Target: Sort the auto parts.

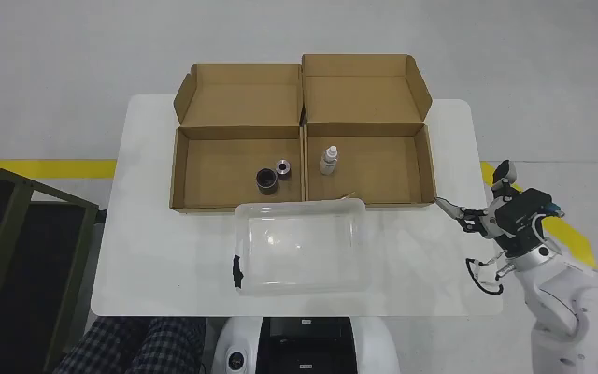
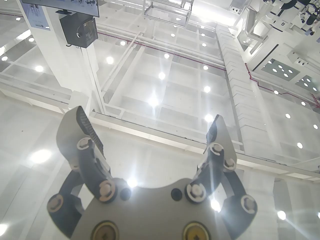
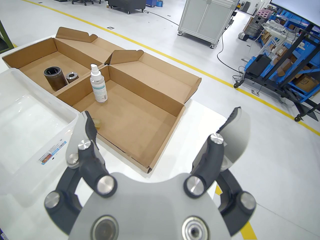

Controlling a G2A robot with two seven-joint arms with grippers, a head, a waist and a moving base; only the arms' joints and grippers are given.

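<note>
Cardboard boxes sit side by side: the left box [image 1: 174, 178] holds a dark cylinder [image 1: 267, 179] and a metal ring [image 1: 282, 169], the right box [image 1: 425, 168] a spray bottle [image 1: 329, 160]. Sorting seems finished or nearly so. A clear bin [image 1: 308, 262] stands just before them, partly barring reach. The right gripper [image 3: 162, 113] hangs spread at the table's edge, and the left gripper [image 2: 148, 113], also spread, faces the ceiling.

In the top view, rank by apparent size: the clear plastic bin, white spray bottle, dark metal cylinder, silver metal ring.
1. Clear plastic bin
2. White spray bottle
3. Dark metal cylinder
4. Silver metal ring
</note>
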